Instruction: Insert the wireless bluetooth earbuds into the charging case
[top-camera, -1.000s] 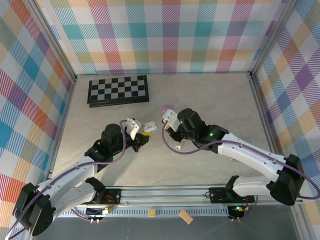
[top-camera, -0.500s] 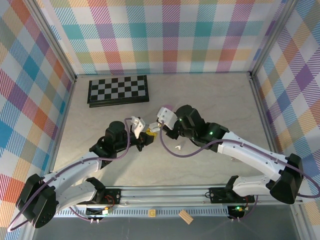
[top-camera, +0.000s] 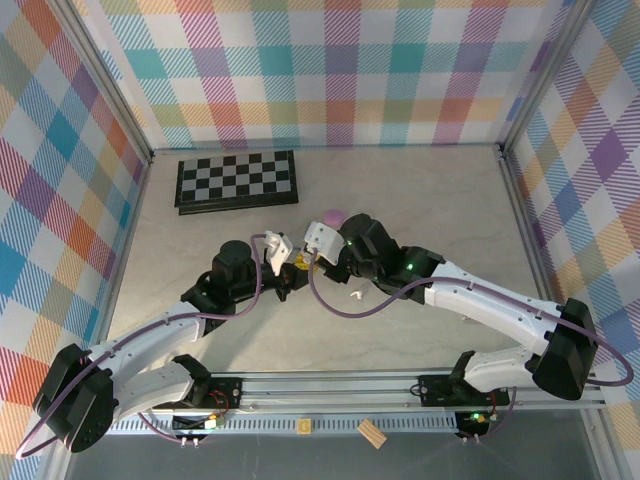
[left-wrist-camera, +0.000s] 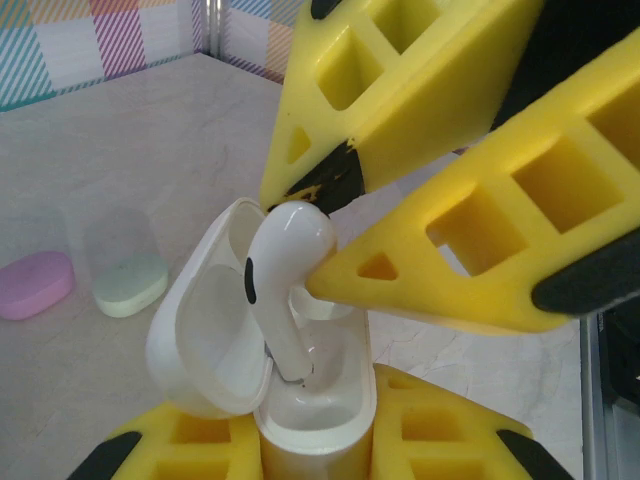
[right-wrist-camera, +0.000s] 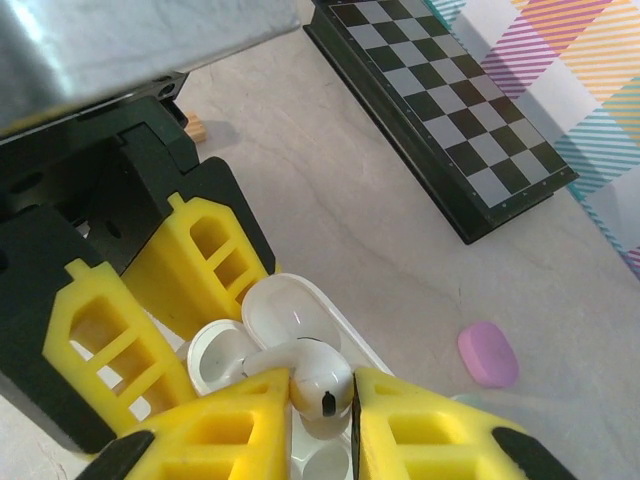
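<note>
Holding position over the middle of the desk (top-camera: 440, 200), both arms meet nose to nose, with the folded chessboard (top-camera: 236, 180) at about 10 o'clock from the meeting point

1. The left gripper (left-wrist-camera: 315, 440) is clamped on the base of the white charging case (left-wrist-camera: 215, 340). The lid is hinged open toward 9 o'clock in the left wrist view.
2. The right gripper (right-wrist-camera: 320, 400) is narrowed onto the head of a white earbud (left-wrist-camera: 285, 250). Its stem points down, and the tip is still over the open case.
3. The earbud leans slightly and appears not yet seated. Both sockets look empty.
4. Two shut cases lie on the desk well apart from the work: a pink case (left-wrist-camera: 35, 285) and a mint case (left-wrist-camera: 130, 285) just beside it.
5. A small white piece (top-camera: 352, 294), probably a second earbud, lies on the desk at about 5 o'clock from the grippers.

Fault conditions from here:
- Pressing down while the stem is tilted can jam it on the socket wall or lever the case out of the left gripper's hold.
- Releasing too early can let the earbud topple onto the lid or the desk.
- A finger of the right gripper can catch the lid or the left gripper's finger on withdrawal, because clearances are tight.
- A bud offered to the wrong-handed socket will not seat
</note>
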